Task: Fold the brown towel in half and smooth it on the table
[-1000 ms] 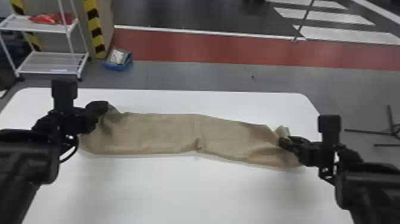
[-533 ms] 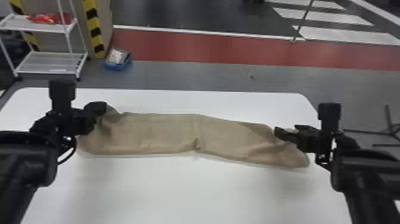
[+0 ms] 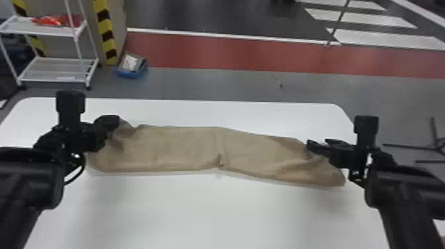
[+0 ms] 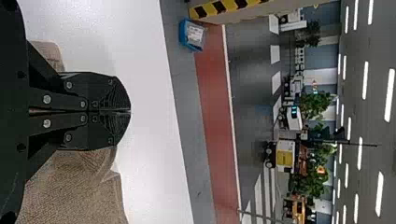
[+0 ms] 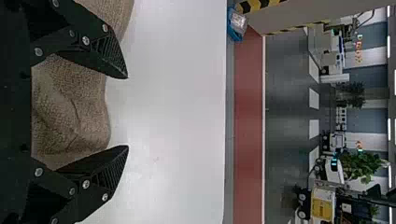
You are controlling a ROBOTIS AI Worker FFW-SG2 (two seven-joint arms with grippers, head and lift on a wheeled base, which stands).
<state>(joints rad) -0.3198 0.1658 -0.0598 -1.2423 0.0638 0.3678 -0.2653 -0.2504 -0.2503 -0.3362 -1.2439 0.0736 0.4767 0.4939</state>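
Observation:
The brown towel [image 3: 178, 149] lies as a long folded strip across the white table [image 3: 198, 212], with a small crease near its middle. At its left end is my left gripper [image 3: 116, 121]; in the left wrist view the fingers of the left gripper [image 4: 130, 111] are pressed together, with towel [image 4: 79, 191] on both sides. Over the towel's right end my right gripper [image 3: 316, 144] is spread apart. The right wrist view has the right gripper [image 5: 127, 112] with a wide gap, and rumpled towel [image 5: 74, 107] lies between and below its fingers.
Beyond the table's far edge stand a white shelf cart [image 3: 56, 69] at the back left and a blue bin [image 3: 132, 68] on the floor. Black stand legs [image 3: 430, 147] are on the floor at the right.
My right gripper has opened and let go of the towel's right end, rising slightly; that end now lies flatter. The left gripper has hardly moved.

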